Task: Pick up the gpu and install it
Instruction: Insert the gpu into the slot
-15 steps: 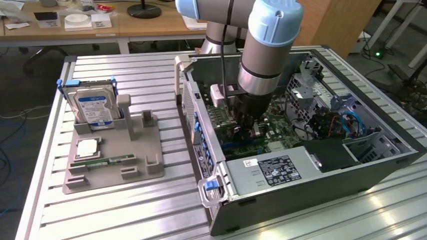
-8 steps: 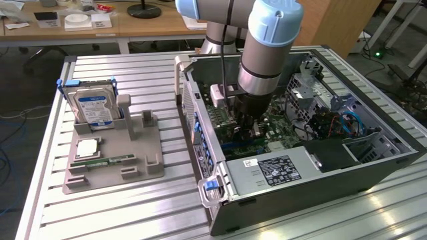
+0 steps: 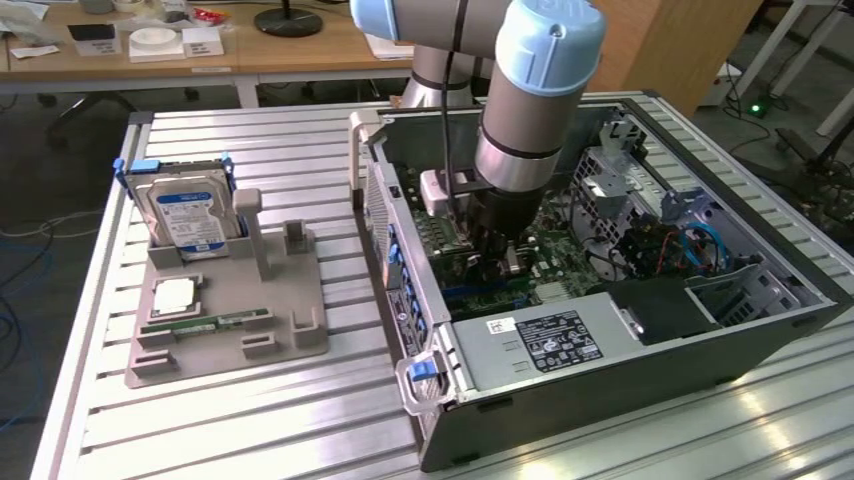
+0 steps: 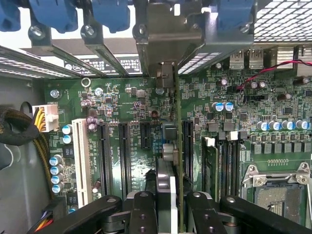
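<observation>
A slatted metal surface [image 3: 240, 150] carries an open case [image 3: 601, 400] along its edge at the exterior view's right and a grey holder [image 3: 267, 340] near the edge at the exterior view's left. In the holder a hard drive [image 3: 191, 215] stands upright at the far end, and a green memory stick [image 3: 214, 322] lies flat nearer the front. The arm reaches straight down into the case, its claw [image 3: 491, 262] low over the motherboard [image 4: 122, 97]. In the wrist view the claw's fingers [image 4: 141, 209] are clamped on either side of the gpu [image 4: 170, 151], which stands on edge along the row of black slots [image 4: 124, 156], its metal bracket end up against the case's rear openings
</observation>
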Robot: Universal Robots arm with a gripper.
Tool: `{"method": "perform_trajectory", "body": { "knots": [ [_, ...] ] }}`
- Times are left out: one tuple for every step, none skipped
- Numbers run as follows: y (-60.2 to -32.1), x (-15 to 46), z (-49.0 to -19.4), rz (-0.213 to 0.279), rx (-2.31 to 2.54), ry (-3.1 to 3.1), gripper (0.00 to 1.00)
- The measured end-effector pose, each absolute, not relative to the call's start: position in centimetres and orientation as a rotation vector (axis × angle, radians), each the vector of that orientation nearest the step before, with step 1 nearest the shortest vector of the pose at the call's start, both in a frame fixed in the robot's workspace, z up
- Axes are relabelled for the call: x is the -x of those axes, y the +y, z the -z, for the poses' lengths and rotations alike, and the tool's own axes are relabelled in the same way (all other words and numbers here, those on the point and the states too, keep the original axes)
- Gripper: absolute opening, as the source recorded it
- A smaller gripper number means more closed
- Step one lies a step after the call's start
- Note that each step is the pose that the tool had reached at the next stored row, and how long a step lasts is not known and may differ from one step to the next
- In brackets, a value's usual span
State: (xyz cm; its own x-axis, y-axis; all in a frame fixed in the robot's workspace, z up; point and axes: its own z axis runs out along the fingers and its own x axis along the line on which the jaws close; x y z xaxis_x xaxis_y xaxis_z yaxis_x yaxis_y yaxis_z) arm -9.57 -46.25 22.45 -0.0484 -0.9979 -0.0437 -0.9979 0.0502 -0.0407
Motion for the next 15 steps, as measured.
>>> {"method": "perform_trajectory", "body": {
  "knots": [
    [-46.25, 9.57, -22.43, -0.001, 2.125, 2.232, 0.29],
    [-46.27, 9.57, -22.41, -0.001, 2.124, 2.232, 0.29],
    [-46.28, 9.57, -22.41, -0.001, 2.124, 2.232, 0.29],
    [-46.28, 9.57, -22.41, -0.001, 2.124, 2.232, 0.29],
    [-46.28, 9.56, -22.45, -0.002, 2.124, 2.232, 0.29],
    [-46.28, 9.56, -22.47, -0.002, 2.124, 2.231, 0.29],
    [-46.28, 9.56, -22.48, -0.002, 2.124, 2.231, 0.29],
    [-46.28, 9.56, -22.49, -0.002, 2.124, 2.231, 0.29],
    [-46.28, 9.57, -22.56, -0.001, 2.124, 2.231, 0.29],
    [-46.28, 9.60, -22.64, -0.001, 2.124, 2.231, 0.29],
    [-46.28, 9.62, -22.71, -0.001, 2.124, 2.231, 0.29],
    [-46.28, 9.64, -22.71, 0.000, 2.124, 2.231, 0.29],
    [-46.28, 9.66, -22.71, 0.000, 2.123, 2.231, 0.29],
    [-46.28, 9.66, -22.71, 0.000, 2.123, 2.231, 0.29],
    [-46.28, 9.66, -22.72, 0.000, 2.124, 2.231, 0.29]
  ]
}}
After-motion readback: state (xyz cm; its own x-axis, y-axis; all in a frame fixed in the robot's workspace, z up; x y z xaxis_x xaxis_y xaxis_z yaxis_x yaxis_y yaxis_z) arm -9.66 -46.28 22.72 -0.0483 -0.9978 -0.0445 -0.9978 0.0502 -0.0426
